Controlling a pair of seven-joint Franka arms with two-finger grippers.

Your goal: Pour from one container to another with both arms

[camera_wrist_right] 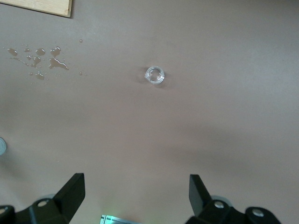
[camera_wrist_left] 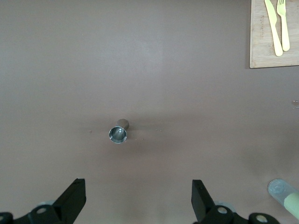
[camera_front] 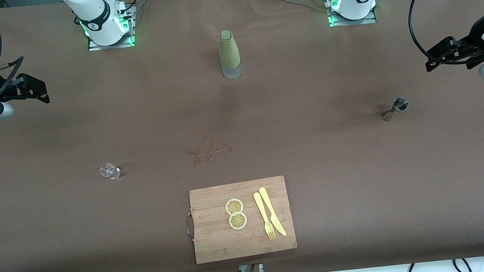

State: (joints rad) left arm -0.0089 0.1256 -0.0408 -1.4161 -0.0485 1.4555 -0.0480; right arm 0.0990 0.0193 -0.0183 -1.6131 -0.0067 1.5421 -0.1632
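Cutting board: wooden, with a metal handle, lying at the edge of the counter nearest the front camera.
On the board: two lemon slices touching each other, and just beside them a yellow fork and a yellow knife side by side.
Spill: a scatter of water drops on the brown counter, farther from the front camera than the board.
Glass: small and clear, standing upright toward the right arm's end of the counter; the right wrist view looks straight down into it.
Jigger: metal and double-ended, toward the left arm's end of the counter; in the left wrist view its open mouth shows.
Bottle: upright in a green sleeve with a clear base, between the two arm bases, farthest of all from the front camera.
Left gripper: hovering over the counter at its own end, above the jigger's area; jaws spread wide, holding nothing.
Right gripper: hovering over the counter at its own end; jaws spread wide, holding nothing.
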